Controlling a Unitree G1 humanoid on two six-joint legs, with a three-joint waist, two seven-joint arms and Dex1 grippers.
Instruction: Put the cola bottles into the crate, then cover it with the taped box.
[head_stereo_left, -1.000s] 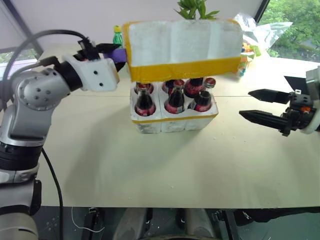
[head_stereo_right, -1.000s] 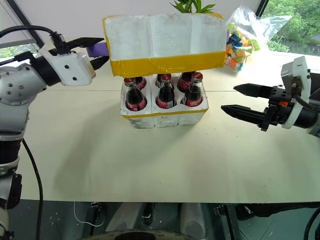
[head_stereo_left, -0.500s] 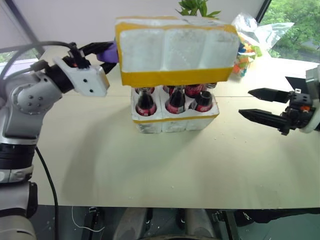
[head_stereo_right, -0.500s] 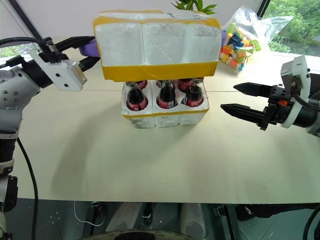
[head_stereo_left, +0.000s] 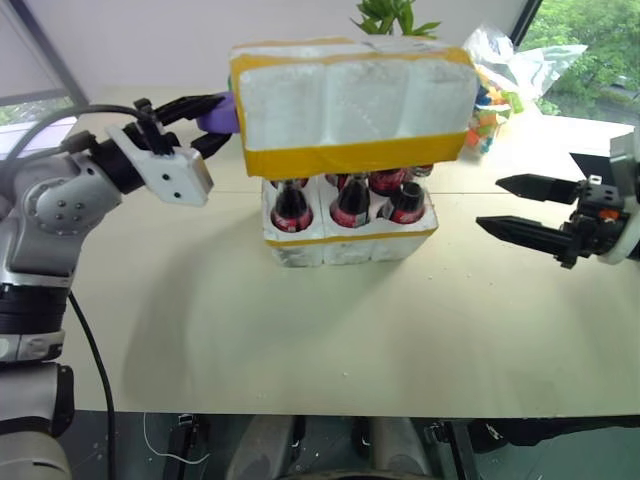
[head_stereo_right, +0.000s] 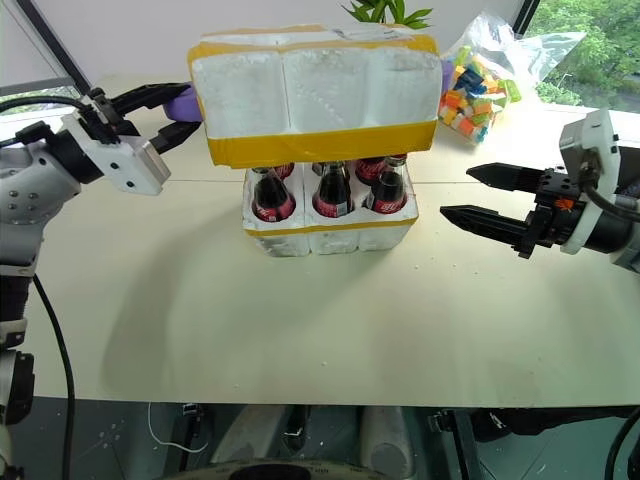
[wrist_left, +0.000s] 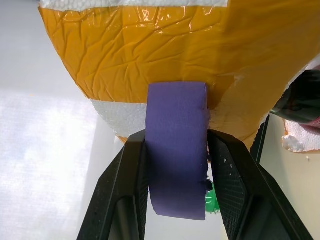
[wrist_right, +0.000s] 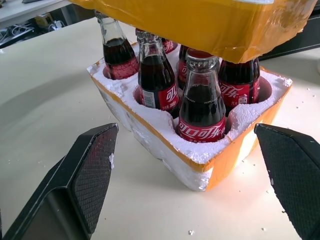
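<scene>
The taped box (head_stereo_left: 350, 105), white foam with yellow bands, hangs tilted over the crate (head_stereo_left: 350, 243). Its lower rim is at the height of the bottle caps. My left gripper (head_stereo_left: 222, 120) is shut on a purple tab (wrist_left: 177, 145) fixed to the box's left end. Several cola bottles (wrist_right: 202, 107) stand upright in the wells of the crate (wrist_right: 165, 150), and the box hides the tops of the back ones. My right gripper (head_stereo_right: 456, 192) stands open to the right of the crate, pointing at it, with nothing between its fingers (wrist_right: 95, 170).
A clear bag of coloured blocks (head_stereo_right: 480, 75) lies at the back right, behind the box. A green plant (head_stereo_left: 390, 15) rises behind the box. The pale table (head_stereo_left: 330, 340) has free room in front of the crate, up to its front edge.
Over the first half second the box rolled so its open side faces down, shifting slightly left and lower over the bottles. It has held still since. The right gripper has not moved.
</scene>
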